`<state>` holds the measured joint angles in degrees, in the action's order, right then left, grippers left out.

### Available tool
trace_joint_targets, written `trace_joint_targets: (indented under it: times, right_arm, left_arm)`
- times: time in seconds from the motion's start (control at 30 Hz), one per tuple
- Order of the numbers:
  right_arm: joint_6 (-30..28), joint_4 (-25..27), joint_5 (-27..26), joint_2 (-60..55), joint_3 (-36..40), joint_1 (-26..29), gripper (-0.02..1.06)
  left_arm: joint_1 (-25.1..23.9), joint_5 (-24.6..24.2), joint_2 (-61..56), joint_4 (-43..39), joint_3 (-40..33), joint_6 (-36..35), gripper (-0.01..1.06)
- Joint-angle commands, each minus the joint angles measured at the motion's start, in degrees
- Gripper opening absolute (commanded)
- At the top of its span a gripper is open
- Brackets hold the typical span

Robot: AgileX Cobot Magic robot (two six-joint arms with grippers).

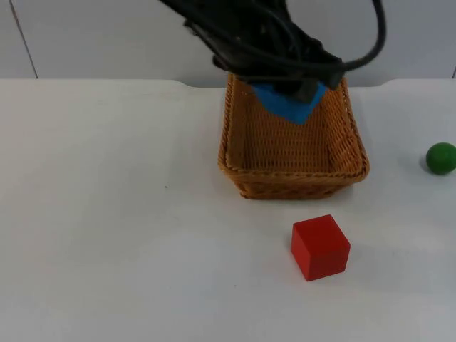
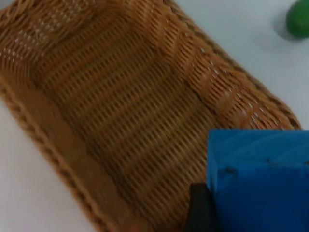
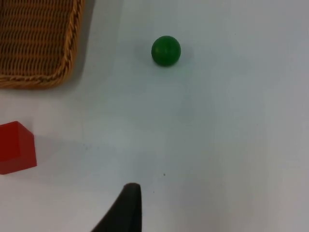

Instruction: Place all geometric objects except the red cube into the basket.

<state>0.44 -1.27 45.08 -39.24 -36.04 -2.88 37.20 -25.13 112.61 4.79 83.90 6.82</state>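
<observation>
Here your left tool pinches the blue block over the basket, top centre. The green ball, right edge, looks hard and prone to roll; grip across its middle. Right tool's state: empty.

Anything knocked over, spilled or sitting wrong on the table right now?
Nothing stands out. The basket sits flat and intact, the left gripper holds the blue block over it, and the red cube and green ball rest on the table.
</observation>
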Motion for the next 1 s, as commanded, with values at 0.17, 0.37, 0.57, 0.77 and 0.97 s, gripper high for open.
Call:
trace_joint_targets:
  times: [0.17,0.37,0.57,0.77,0.97]
  right_arm:
    - [0.0,0.0,-1.0,0.1,0.2,0.4,1.05]
    - [0.0,0.0,-0.9,0.1,0.2,0.4,1.05]
    - [0.0,0.0,-0.9,0.1,0.2,0.4,1.05]
    - [0.0,0.0,-1.4,0.1,0.2,0.4,1.05]
    - [0.0,-0.1,-1.6,0.1,0.2,0.4,1.05]
  left_arm:
    - [-2.9,-2.0,13.7,0.3,14.4,1.3,0.00]
    - [-4.7,-5.6,22.2,-2.1,23.1,2.0,0.00]
    - [-5.3,-6.9,25.3,-2.9,25.0,2.0,0.07]
    - [-5.3,-7.1,26.0,-3.0,25.0,2.0,0.46]
    - [-5.3,-7.8,25.7,-2.6,25.0,2.0,0.83]
